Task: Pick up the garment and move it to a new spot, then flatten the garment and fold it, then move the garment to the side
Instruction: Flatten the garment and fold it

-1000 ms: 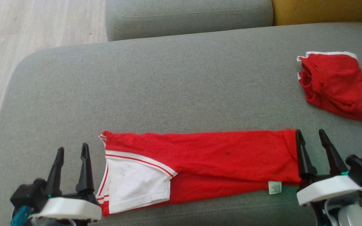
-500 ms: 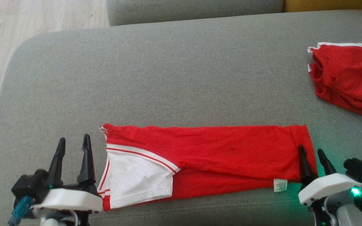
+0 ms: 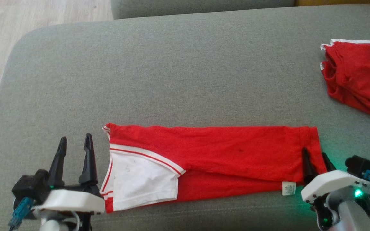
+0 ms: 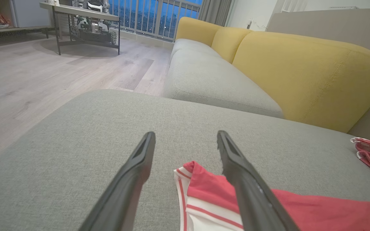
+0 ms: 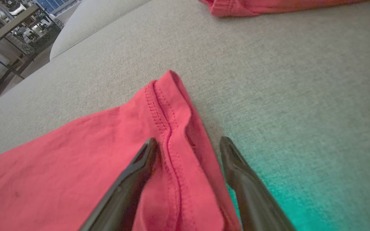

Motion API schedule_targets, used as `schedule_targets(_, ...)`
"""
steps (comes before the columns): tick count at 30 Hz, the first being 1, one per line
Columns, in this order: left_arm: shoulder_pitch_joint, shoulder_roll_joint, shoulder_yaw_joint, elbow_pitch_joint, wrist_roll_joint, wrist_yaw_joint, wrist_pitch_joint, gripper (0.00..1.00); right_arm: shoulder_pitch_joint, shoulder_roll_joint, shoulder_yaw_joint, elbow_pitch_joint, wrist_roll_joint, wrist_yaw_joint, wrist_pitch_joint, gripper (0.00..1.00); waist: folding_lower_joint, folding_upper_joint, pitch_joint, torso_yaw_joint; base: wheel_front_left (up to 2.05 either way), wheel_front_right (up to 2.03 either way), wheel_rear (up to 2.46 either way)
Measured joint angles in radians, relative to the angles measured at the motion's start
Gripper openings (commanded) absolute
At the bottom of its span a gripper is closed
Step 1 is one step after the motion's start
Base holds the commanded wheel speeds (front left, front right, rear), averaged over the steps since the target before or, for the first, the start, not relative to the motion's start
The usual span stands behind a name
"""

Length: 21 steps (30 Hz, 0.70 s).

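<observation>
The garment (image 3: 223, 157) is a red and white shirt folded into a long strip across the near part of the grey sofa cushion (image 3: 172, 73). Its white panel with red stripes (image 3: 140, 179) lies at the left end. My left gripper (image 3: 74, 142) stands open just left of that end, and in the left wrist view the garment's corner (image 4: 201, 186) lies between the left gripper (image 4: 185, 138) fingers. My right gripper (image 3: 315, 155) is open at the right end, its jaws straddling the stitched hem (image 5: 169, 128), one finger (image 5: 133, 173) on the cloth, the other on the cushion.
A second red garment (image 3: 358, 77) lies crumpled at the cushion's far right. A yellow sofa back (image 4: 300, 67) and another grey seat (image 4: 210, 80) stand beyond. Wooden floor (image 3: 27, 16) lies off the cushion's left edge, with a table (image 4: 79, 16) farther away.
The head camera has tilted down, shifting the whole picture. My right gripper has come down at the garment's right edge and now straddles its hem. The left gripper has held its place.
</observation>
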Motion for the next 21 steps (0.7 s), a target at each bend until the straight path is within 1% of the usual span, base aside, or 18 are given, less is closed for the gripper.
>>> schedule_targets(4,-0.003,0.000,0.001,0.003,0.000,0.000,0.000,1.00,-0.029,0.000,0.012,0.045,-0.001,0.000,-0.003,1.00,0.0000,0.0000,0.003,-0.001,0.00,0.00,0.00)
schedule_targets(5,-0.004,-0.001,0.001,0.004,0.000,0.000,0.000,1.00,-0.034,-0.002,0.019,0.052,-0.001,0.000,-0.003,0.69,-0.0001,0.0000,0.003,-0.001,0.00,0.00,0.00)
schedule_targets(6,-0.006,-0.001,0.001,0.005,0.000,-0.001,0.000,1.00,-0.039,-0.002,0.027,0.058,0.002,0.000,-0.003,0.16,-0.0001,0.0000,0.003,-0.001,0.00,0.00,0.00)
schedule_targets(7,-0.008,-0.001,0.001,0.006,0.000,-0.001,0.000,1.00,-0.044,-0.002,0.034,0.064,0.007,0.000,-0.003,0.00,-0.0001,0.0000,0.002,-0.001,0.00,0.00,0.00)
schedule_targets(10,-0.015,-0.001,0.006,0.007,0.007,-0.001,0.000,1.00,-0.052,-0.003,0.065,0.078,0.016,0.000,-0.003,0.00,-0.0001,0.0000,-0.001,-0.003,0.00,0.00,0.00)
schedule_targets(13,-0.015,-0.001,0.013,0.009,0.009,-0.005,0.000,1.00,-0.052,-0.004,0.068,0.086,-0.002,0.000,-0.010,0.00,-0.0002,0.0000,-0.005,-0.005,0.00,0.00,0.00)
schedule_targets(18,-0.015,-0.001,0.017,0.009,0.009,-0.007,0.000,1.00,-0.052,-0.011,0.049,0.088,-0.040,0.000,-0.017,0.00,-0.0001,0.0000,-0.015,-0.006,0.00,0.00,0.00)
schedule_targets(21,-0.015,-0.001,0.017,0.009,0.009,-0.007,0.000,1.00,-0.057,-0.025,0.007,0.087,-0.067,0.000,-0.017,0.00,-0.0001,0.0000,-0.021,-0.004,0.00,0.00,0.00)
